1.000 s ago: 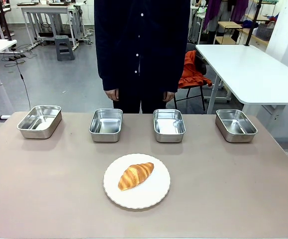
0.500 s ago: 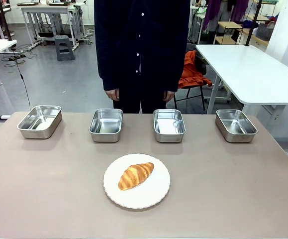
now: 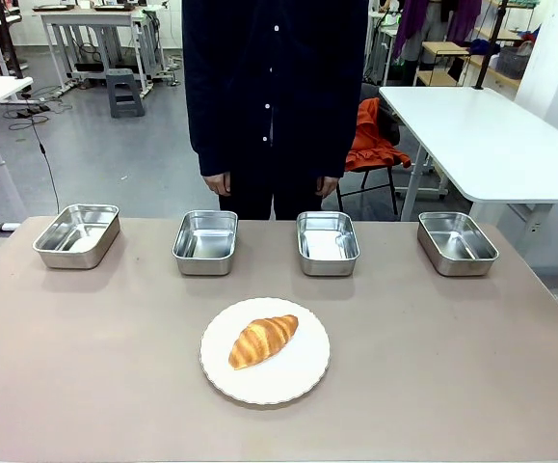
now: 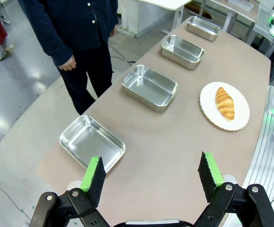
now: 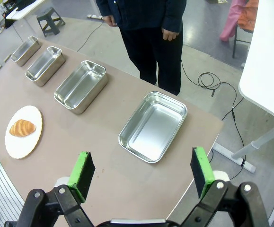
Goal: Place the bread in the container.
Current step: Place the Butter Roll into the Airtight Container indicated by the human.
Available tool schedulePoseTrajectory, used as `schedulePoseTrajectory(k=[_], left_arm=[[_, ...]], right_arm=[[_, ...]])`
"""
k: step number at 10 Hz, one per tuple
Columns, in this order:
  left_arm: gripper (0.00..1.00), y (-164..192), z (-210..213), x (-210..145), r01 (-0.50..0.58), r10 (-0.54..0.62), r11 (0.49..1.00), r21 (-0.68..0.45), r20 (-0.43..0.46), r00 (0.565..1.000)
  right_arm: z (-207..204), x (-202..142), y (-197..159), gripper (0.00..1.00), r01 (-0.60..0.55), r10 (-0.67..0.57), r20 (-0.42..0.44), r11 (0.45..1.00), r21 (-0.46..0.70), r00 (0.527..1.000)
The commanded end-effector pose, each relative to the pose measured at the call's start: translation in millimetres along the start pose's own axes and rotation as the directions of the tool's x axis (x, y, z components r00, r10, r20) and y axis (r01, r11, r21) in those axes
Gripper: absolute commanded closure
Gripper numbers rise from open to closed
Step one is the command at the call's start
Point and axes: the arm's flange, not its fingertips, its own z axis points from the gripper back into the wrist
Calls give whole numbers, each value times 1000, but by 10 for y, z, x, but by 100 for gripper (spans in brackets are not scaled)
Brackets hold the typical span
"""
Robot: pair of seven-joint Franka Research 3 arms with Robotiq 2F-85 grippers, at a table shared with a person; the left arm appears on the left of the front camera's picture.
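Note:
The bread [image 3: 262, 340] is a golden-brown croissant lying on a round white plate [image 3: 298, 378] at the table's middle front. The container is one of several alike shiny steel trays in a row behind the plate, from the leftmost tray [image 3: 77, 234] to the rightmost tray [image 3: 457, 242]; all are empty. My left gripper [image 4: 151, 164] hangs open high over the table's left end, above the nearest tray [image 4: 92, 142], with the bread [image 4: 225, 103] far off. My right gripper [image 5: 141, 165] hangs open over the right end, above a tray [image 5: 153, 126], with the bread [image 5: 22, 127] at the far left.
A person in dark clothes stands at the far edge behind the two middle trays, hands [image 3: 218, 182] hanging by the sides. Bare tabletop [image 3: 86, 357] lies either side of the plate. A white table [image 3: 481, 135] stands beyond the right corner.

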Motion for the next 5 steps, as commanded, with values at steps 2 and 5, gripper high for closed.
schedulePoseTrajectory(k=[2,5], left_arm=[[0,1,24,0,5,-5,1000,5,-3,1000],[0,1,24,0,5,-5,1000,5,-3,1000]], right_arm=[[-19,8,-24,0,-19,19,27,1000,6,999],[-19,8,-24,0,-19,19,27,1000,6,999]])
